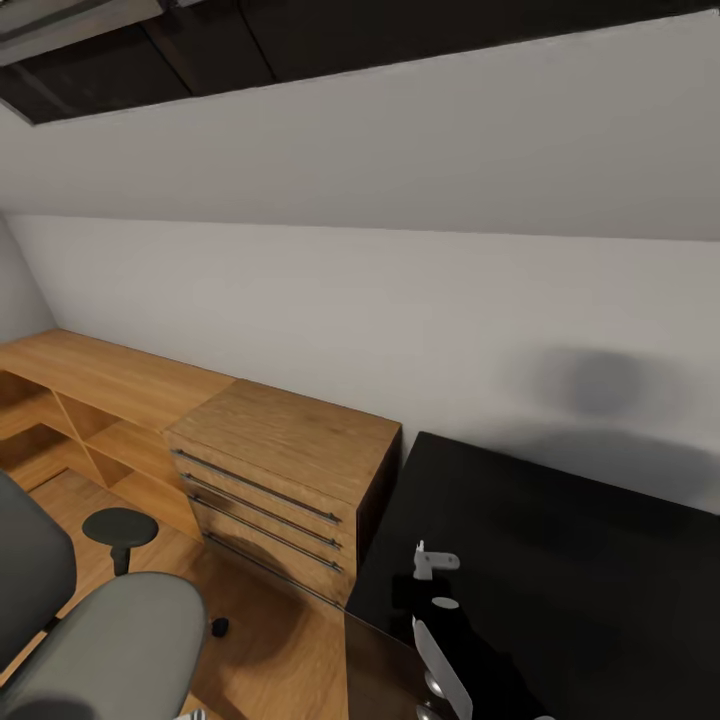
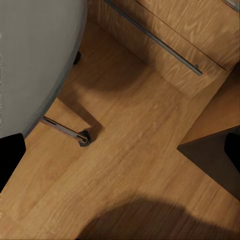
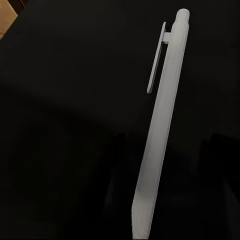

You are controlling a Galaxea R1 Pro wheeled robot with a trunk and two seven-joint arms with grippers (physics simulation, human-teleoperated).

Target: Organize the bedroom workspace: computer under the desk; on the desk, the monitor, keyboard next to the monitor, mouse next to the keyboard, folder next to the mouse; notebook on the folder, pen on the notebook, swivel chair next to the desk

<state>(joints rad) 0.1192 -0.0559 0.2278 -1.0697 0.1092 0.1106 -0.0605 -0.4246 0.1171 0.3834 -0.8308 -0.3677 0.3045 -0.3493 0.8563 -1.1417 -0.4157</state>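
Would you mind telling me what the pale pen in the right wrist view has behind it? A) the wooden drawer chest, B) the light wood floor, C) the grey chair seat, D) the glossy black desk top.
D: in the right wrist view the pen, clip end away from the camera, stands out against the black surface of the desk, with just a sliver of light wood at one corner.

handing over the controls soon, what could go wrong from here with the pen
The pen lies on the bare glossy desk. How firmly it is gripped cannot be judged against the black, so a slip might send it rolling away. The open left fingers hover beside the swivel chair, and a careless swing could nudge it.
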